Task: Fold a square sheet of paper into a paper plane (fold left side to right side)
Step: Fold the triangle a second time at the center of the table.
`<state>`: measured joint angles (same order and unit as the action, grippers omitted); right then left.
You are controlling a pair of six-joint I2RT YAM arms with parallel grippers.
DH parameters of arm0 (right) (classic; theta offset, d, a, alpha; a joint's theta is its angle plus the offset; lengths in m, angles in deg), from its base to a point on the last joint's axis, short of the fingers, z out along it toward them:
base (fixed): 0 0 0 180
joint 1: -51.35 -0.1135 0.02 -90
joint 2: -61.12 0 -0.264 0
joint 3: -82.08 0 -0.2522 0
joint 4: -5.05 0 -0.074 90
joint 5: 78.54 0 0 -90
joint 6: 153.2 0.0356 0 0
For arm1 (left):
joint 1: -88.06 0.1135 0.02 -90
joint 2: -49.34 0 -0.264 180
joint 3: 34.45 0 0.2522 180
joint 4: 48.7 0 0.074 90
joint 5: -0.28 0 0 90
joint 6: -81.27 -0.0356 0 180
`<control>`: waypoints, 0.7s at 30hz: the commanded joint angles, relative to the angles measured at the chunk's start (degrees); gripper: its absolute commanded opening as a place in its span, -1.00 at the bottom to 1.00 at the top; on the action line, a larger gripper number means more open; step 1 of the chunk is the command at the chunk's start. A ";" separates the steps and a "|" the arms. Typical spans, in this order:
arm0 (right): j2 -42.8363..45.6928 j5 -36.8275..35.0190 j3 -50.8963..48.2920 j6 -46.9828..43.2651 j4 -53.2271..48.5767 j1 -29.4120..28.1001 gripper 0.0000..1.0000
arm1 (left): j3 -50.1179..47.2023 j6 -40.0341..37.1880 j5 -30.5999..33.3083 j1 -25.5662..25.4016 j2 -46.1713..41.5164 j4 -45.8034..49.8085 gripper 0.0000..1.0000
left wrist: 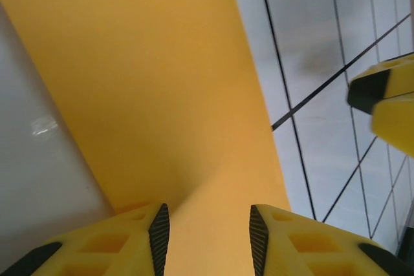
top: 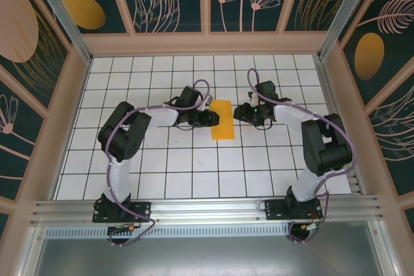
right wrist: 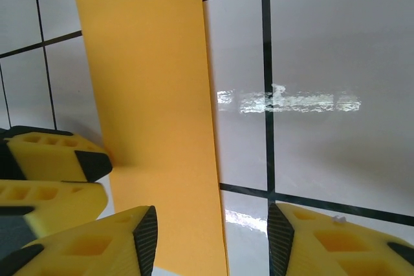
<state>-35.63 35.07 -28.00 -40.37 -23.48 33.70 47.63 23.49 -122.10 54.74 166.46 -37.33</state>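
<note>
The square sheet of paper (top: 221, 119), orange-yellow, lies folded into a narrow upright rectangle on the white grid table (top: 194, 166). My left gripper (top: 210, 119) is at the paper's left edge. In the left wrist view it (left wrist: 208, 237) is open, and the paper (left wrist: 149, 82) lies flat under the gap between its fingers. My right gripper (top: 238, 113) stands just right of the paper. In the right wrist view it (right wrist: 212, 240) is open, straddling the paper's (right wrist: 155, 95) right edge. The left gripper's fingertips (right wrist: 87, 163) are at the paper's left edge. A paper plane is out of view.
Wooden walls with leaf-pattern panels (top: 207, 4) enclose the table on three sides. Black grid lines (right wrist: 265, 95) cross the glossy tiles. The arm bases sit on a metal rail (top: 207, 208) at the near edge. Open tiles lie in front of the paper.
</note>
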 commanded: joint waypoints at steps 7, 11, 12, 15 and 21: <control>0.71 2.78 -0.56 0.55 0.75 -0.75 0.06 | -3.13 -0.43 3.21 -0.21 -0.77 1.18 -0.22; -1.66 4.25 0.87 1.24 0.72 -1.44 0.06 | -4.04 -0.50 3.77 -0.21 -1.26 0.91 -0.23; -2.38 4.73 1.28 1.47 0.78 -1.65 0.06 | -4.19 -0.46 3.82 -0.19 -1.36 0.82 -0.23; -4.10 5.30 2.00 2.19 1.11 -2.12 0.06 | -4.58 -0.32 3.69 -0.17 -1.59 0.42 -0.22; -6.52 8.04 2.54 3.92 3.53 -3.17 0.01 | -4.74 -0.24 3.38 -0.25 -1.58 -0.15 -0.23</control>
<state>-41.18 40.47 -27.21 -38.20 -21.99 31.19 44.61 23.47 -119.82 54.63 165.48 -40.30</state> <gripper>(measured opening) 0.513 0.384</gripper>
